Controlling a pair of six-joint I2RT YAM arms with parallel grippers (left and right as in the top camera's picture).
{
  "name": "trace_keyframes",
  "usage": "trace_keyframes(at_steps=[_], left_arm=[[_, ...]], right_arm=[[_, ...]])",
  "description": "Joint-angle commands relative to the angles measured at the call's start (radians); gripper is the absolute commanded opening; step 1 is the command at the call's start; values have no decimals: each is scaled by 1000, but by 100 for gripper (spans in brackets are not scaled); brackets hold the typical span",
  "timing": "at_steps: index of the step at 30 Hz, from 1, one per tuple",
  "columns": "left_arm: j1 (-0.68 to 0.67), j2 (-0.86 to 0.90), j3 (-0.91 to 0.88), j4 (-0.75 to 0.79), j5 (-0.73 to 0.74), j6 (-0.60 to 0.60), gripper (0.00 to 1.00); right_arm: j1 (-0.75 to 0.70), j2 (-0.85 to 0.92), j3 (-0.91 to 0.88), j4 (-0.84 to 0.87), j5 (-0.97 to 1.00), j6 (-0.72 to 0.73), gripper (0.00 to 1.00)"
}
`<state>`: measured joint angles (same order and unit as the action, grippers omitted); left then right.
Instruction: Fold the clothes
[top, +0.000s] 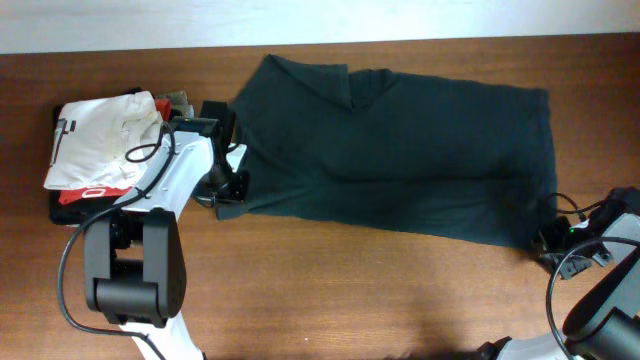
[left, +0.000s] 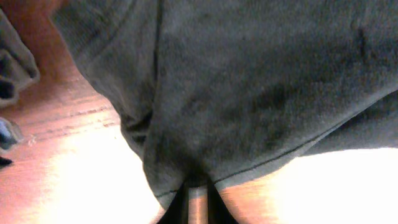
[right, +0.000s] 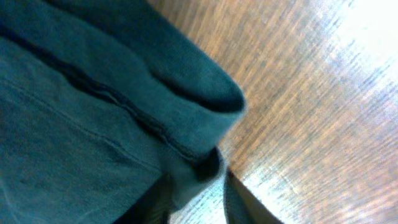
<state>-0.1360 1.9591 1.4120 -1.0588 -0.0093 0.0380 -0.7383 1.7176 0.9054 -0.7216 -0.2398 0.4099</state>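
The dark teal T-shirt (top: 400, 150) lies spread across the middle of the table, plain side up, folded lengthwise. My left gripper (top: 228, 196) is at its front left corner, shut on the hem; the left wrist view shows the fabric (left: 249, 93) pinched between the fingers (left: 198, 193). My right gripper (top: 548, 240) is at the front right corner, closing on a folded edge of the shirt (right: 93, 124), which sits between its fingers (right: 196, 186).
A pile of folded garments, white (top: 105, 140) on top with red and dark ones beneath, sits at the left of the wooden table (top: 350, 290). The left arm's base stands near the front left.
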Motion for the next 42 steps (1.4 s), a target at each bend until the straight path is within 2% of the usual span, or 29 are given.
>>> trace_keyframes(at_steps=[1, 3, 4, 5, 6, 7, 9, 10, 12, 13, 14, 17, 22, 23, 24, 25, 26, 27, 30, 31, 33, 34, 36, 37, 42], left_arm=[[6, 10, -8, 44, -115, 0, 0], [22, 10, -2, 72, -142, -1, 0], [35, 10, 20, 40, -89, -1, 0], [41, 10, 42, -16, -16, -1, 13], [43, 10, 49, -79, 42, -1, 48], [43, 10, 47, -129, 55, -1, 61], [43, 10, 41, -119, 55, 0, 62], [42, 11, 27, -86, 55, -1, 59], [43, 12, -28, -36, 56, -2, 42], [43, 12, -55, -30, 55, -1, 15], [46, 12, -63, -29, 41, -1, 1], [80, 11, -22, -26, -48, -27, 1], [119, 11, 126, -34, -35, -23, 0], [119, 11, 135, -34, -32, -23, 1], [119, 11, 137, -38, -31, -23, 18], [119, 11, 137, -64, -32, -23, 41], [119, 11, 137, -84, -32, -23, 56], [118, 11, 137, -113, -32, -23, 61], [117, 11, 156, -75, -3, -22, 64], [116, 11, 176, -38, 85, 15, 65], [84, 12, 182, 108, 285, 80, 62], [30, 21, 182, 195, 300, 114, 59], [-64, 58, 182, 281, 269, 177, 58], [-105, 88, 182, 308, 208, 177, 58], [-198, 220, 182, 391, 111, 211, 52]], right_arm=[[-5, 69, -28, 34, 23, -13, 9], [-29, 58, -4, 5, 31, -12, 4], [-35, 50, 5, -11, 26, -10, 4], [-35, 44, 6, -21, 27, -10, 4], [-35, 43, 6, -24, 26, -10, 4], [-34, 43, 6, -26, 26, -14, 4], [-34, 43, 6, -27, 23, -13, 4], [-34, 43, 6, -27, 15, -14, 4], [-34, 43, 6, -31, 15, -14, 4], [-34, 43, 6, -31, 15, -14, 4], [-34, 43, 6, -31, 16, -14, 4], [-35, 43, 6, -32, 61, -18, 4], [-42, 42, 95, -171, 144, -43, 4], [-42, 42, 109, -190, 144, -43, 9], [-42, 42, 120, -212, 144, -43, 17], [-42, 42, 138, -235, 144, -44, 31], [-42, 42, 151, -250, 144, -43, 35], [-42, 41, 200, -291, 143, -43, 37], [-41, 39, 323, -385, 116, -48, 38], [-41, 35, 356, -394, 51, -89, 38], [-40, 33, 376, -381, -161, -211, 38], [-34, 33, 376, -375, -342, -316, 38], [-6, 33, 376, -375, -415, -362, 38], [9, 33, 376, -375, -415, -362, 38], [63, 33, 376, -371, -367, -361, 38]])
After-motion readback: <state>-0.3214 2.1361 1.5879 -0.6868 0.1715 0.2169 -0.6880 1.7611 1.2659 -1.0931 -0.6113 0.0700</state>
